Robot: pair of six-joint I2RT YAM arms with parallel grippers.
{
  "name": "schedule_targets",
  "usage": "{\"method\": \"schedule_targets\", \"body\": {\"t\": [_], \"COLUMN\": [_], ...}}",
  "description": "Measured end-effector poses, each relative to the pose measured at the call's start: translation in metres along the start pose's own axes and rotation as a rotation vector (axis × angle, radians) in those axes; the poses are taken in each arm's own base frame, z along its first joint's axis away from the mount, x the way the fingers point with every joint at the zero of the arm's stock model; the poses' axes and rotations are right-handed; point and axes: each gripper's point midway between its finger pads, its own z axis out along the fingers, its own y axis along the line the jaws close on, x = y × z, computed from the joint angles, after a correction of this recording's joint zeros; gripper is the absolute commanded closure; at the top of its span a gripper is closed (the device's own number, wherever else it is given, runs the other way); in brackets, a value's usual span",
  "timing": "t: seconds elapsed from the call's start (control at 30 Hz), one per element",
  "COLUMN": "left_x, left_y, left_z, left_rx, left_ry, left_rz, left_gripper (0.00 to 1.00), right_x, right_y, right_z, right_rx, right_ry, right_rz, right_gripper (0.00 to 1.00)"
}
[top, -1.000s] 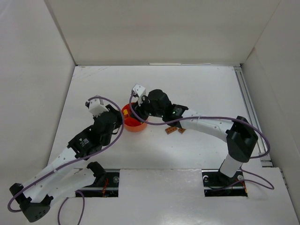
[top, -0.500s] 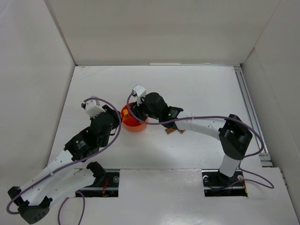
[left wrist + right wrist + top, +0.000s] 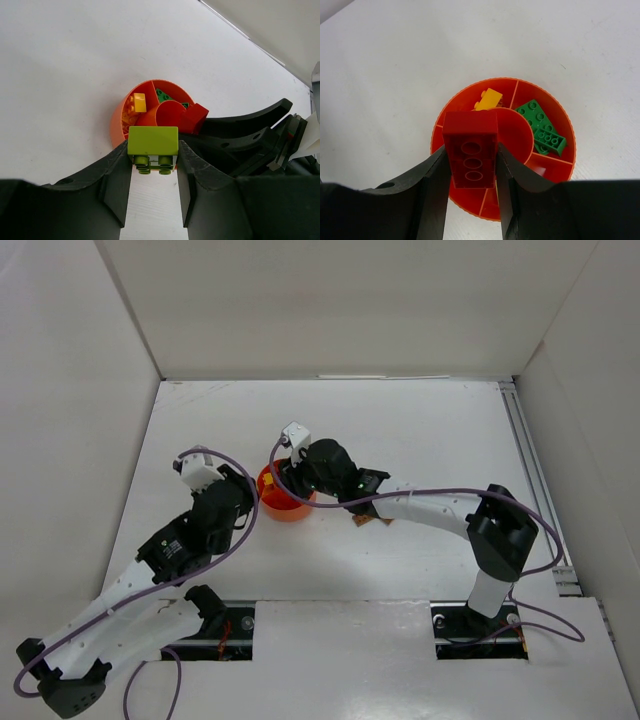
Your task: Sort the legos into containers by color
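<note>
Left gripper (image 3: pixel 153 150) clamps lime brick (image 3: pixel 153 140), just short of bowl (image 3: pixel 116 131) rim. Right gripper (image 3: pixel 471 152) clamps red brick (image 3: pixel 470 145) over the bowl. Beyond, yellow brick (image 3: pixel 487 98) and green bricks (image 3: pixel 532 114) lie in separate compartments.

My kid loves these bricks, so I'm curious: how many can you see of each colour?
Red brick: 1
Lime brick: 1
Green bricks: 2
Yellow brick: 1
Brown bricks, partly under an arm: 2
Total in plain sight: 7
</note>
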Motion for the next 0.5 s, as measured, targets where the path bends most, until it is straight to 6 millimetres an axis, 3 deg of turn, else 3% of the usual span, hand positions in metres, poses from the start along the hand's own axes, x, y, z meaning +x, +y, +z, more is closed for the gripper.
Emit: {"method": "schedule_targets", "body": {"t": [0.37,0.5], "left_x": [-0.0024,-0.0025], "left_y": [0.0025,0.0035], "left_z": [-0.0026,-0.0026], "left_rx": [0.0,-0.004], "left_ry": [-0.006,-0.007], "left_rz": [-0.003,-0.001], "left_gripper": [1.0,1.0], "right_x": [0.0075,0.0067], "right_y": [0.0016,0.0028], "right_z": [0.0064,0.0076], "right_rx": [0.024,0.033], "right_ry": [0.007,-0.001], "right_rz": [-0.008,-0.01], "right_gripper": [0.95,0.88]}}
